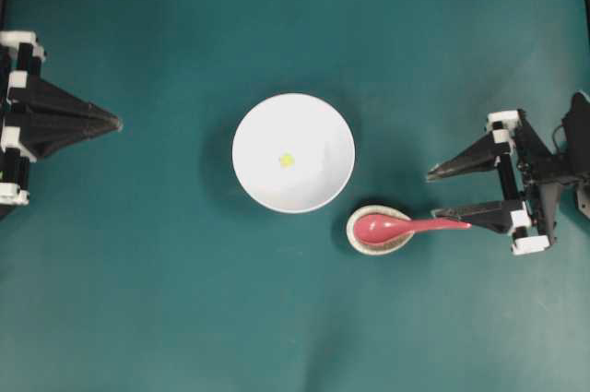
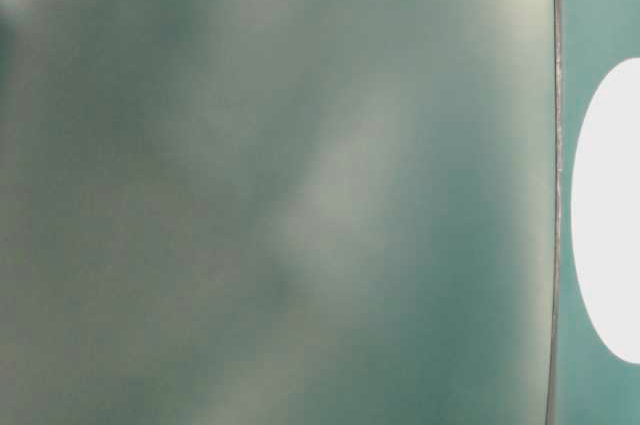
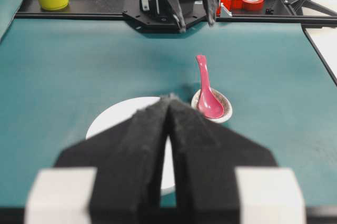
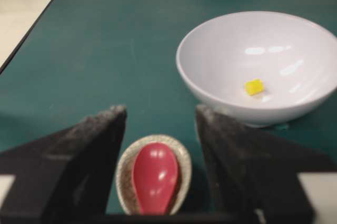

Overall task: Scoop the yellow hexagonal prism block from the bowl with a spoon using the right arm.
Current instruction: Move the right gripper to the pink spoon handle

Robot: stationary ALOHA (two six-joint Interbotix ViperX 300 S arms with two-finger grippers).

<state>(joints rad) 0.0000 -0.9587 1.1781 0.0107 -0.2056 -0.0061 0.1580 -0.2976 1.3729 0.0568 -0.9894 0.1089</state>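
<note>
Left gripper (image 1: 115,122) parked way over at the left edge in the overhead view, fingers pressed together into one point, aimed toward the middle. Right gripper (image 1: 450,198) reaching in from the right edge, jaws spread wide apart, two black fingers (image 1: 458,165) pointing left. From the right wrist view, both fingers pointing forward, nearly level, with a clear gap between them. Nothing gripped by either one.
</note>
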